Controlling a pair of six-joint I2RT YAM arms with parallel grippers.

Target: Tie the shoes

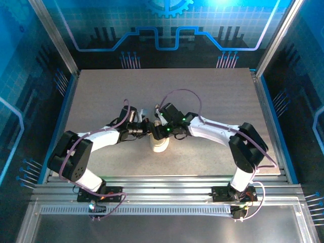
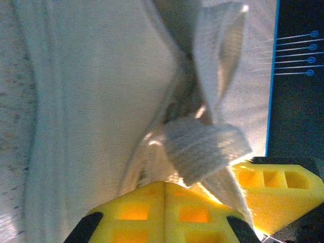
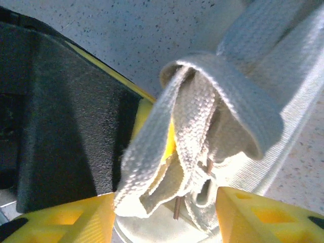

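While the shoe [image 1: 160,145] rests on the table [image 1: 217,101] under both wrists, its length seemingly running away from the arm bases, we judge that everything turns on the laces [image 2: 202,147]: their loose knot lies just ahead of both claws, above the shoe. The left claw [image 2: 164,202] is pressed closed, apparently pinching a strand. The right claw [image 3: 164,217] stands part open around a loop; we cannot tell whether it grips.
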